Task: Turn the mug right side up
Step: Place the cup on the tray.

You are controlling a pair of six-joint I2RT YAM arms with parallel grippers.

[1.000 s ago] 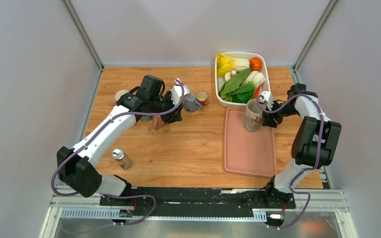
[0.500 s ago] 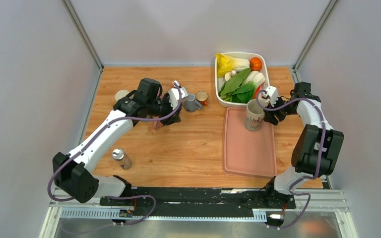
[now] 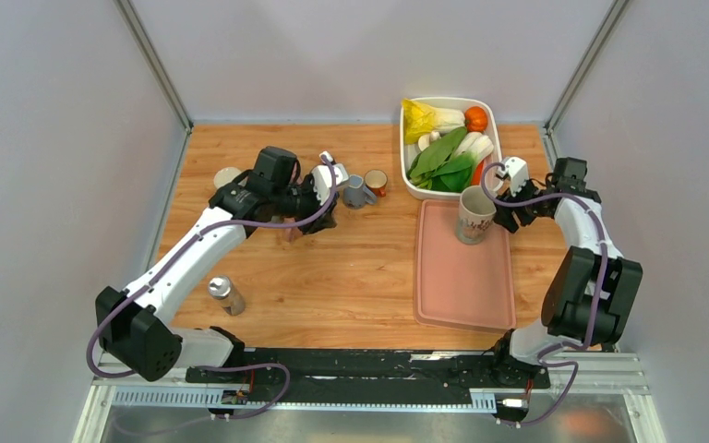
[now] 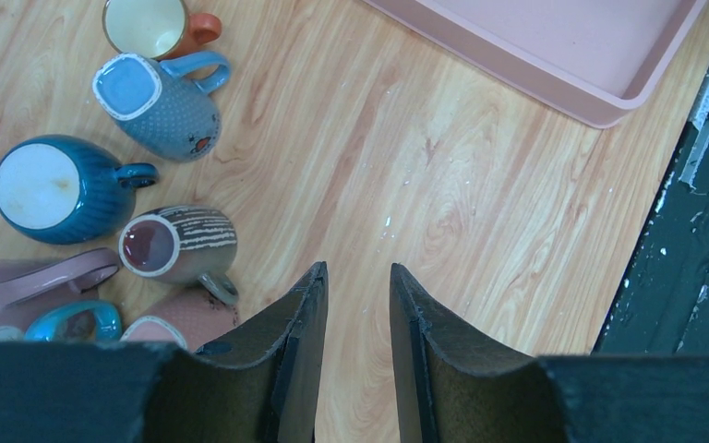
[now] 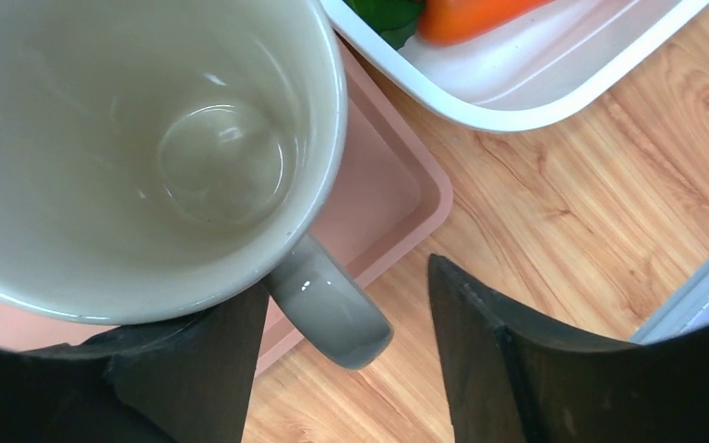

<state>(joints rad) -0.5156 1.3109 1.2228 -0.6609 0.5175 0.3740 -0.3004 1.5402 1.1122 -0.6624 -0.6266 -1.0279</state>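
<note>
Open tabletop (image 3: pixel 369 268) between mug cluster (image 3: pixel 358 192) and pink tray (image 3: pixel 462 277), vegetable tub (image 3: pixel 403 148) crowding mug (image 3: pixel 472 214)

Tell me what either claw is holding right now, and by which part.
Nothing is held. The right claw stands open around the handle of the mug, which sits upright on the pink tray. The left claw is empty.
</note>
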